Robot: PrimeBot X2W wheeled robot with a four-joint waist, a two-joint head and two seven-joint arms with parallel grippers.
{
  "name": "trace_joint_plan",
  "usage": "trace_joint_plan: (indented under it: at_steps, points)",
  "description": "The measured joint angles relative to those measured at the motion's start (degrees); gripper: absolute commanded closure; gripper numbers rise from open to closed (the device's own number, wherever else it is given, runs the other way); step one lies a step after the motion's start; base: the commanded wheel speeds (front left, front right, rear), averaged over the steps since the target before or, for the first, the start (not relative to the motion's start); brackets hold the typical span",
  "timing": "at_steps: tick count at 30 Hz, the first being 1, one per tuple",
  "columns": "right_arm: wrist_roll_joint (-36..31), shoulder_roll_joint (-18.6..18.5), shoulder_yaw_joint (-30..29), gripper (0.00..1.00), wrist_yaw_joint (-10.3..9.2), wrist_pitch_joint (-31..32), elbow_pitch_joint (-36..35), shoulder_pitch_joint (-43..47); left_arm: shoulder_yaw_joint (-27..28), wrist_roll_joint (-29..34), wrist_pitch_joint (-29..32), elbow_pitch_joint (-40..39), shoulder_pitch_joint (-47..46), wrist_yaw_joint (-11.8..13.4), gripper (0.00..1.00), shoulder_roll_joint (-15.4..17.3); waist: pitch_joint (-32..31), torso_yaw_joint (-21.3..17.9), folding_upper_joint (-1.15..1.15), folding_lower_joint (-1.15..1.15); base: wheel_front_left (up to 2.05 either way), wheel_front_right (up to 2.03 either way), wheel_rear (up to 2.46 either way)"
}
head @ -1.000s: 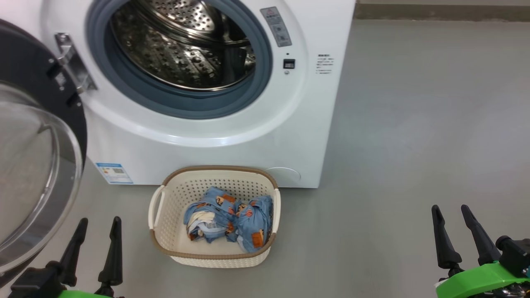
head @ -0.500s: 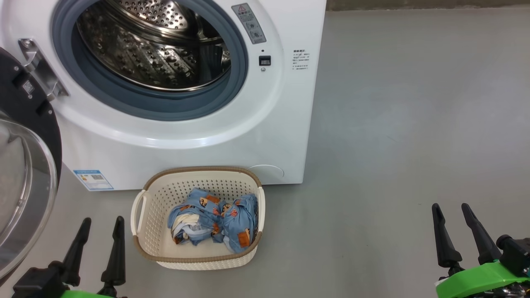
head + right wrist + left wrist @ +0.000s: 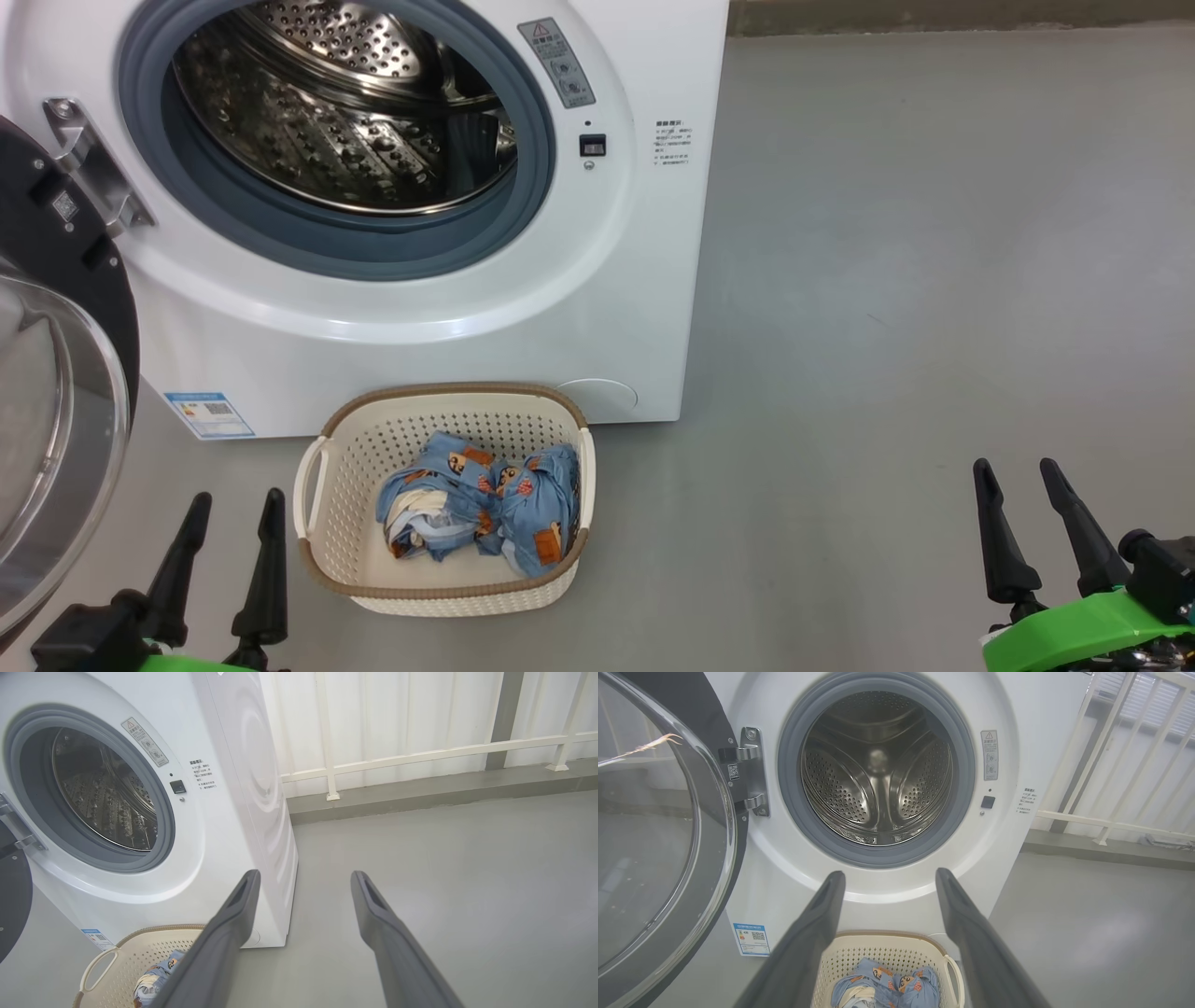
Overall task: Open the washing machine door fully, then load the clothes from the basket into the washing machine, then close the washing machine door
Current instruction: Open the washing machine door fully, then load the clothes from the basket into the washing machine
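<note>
Looking soft and light, the crumpled light-blue printed clothes (image 3: pixel 481 509) are lying in the cream perforated basket (image 3: pixel 448 388) just before the big white washing machine (image 3: pixel 420 364), inviting a pinch on a raised fold, with left pincer (image 3: pixel 237 497) and right pincer (image 3: pixel 1014 465) gaping wide, empty.

Shell of the washing machine (image 3: pixel 523 308): white, smooth, glossy, with faint reflections. Its drum (image 3: pixel 345 121): bright perforated steel with a mirror sheen. The seal (image 3: pixel 308 252): grey-blue rubber, matt. On the washing machine door (image 3: pixel 654 835), glossy black rim and clear bulging glass; the hinge (image 3: pixel 89 168) is bare metal. The basket (image 3: pixel 448 597): cream perforated plastic, brown woven-look rim. The clothes (image 3: pixel 485 509): soft, crumpled printed cloth. The floor (image 3: pixel 934 280): grey, smooth, low sheen. Fingers of my left gripper (image 3: pixel 237 497) and right gripper (image 3: pixel 1014 464): dark, matt, plastic-looking. The green mount (image 3: pixel 1074 635): shiny plastic.
</note>
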Motion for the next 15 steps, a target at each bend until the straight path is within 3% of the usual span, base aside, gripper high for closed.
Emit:
trace_joint_plan:
  at_steps: [7, 15]
  points:
    - [0.00, -0.09, 0.22, 0.00, 0.00, 0.00, 0.01, 0.00, -1.62, -2.04, 0.00, -0.03, 0.02, 0.00, 0.00, 0.38, 0.08, -0.30, 0.00, 0.00, 0.10, -0.37, 0.27]
    - [0.00, -0.16, 0.25, 0.00, 0.00, 0.00, -0.01, -0.01, -2.29, -2.48, 0.00, -0.08, 0.02, 0.00, 0.00, 0.94, 0.83, -0.66, 0.00, 0.00, 0.56, -1.68, 1.12]
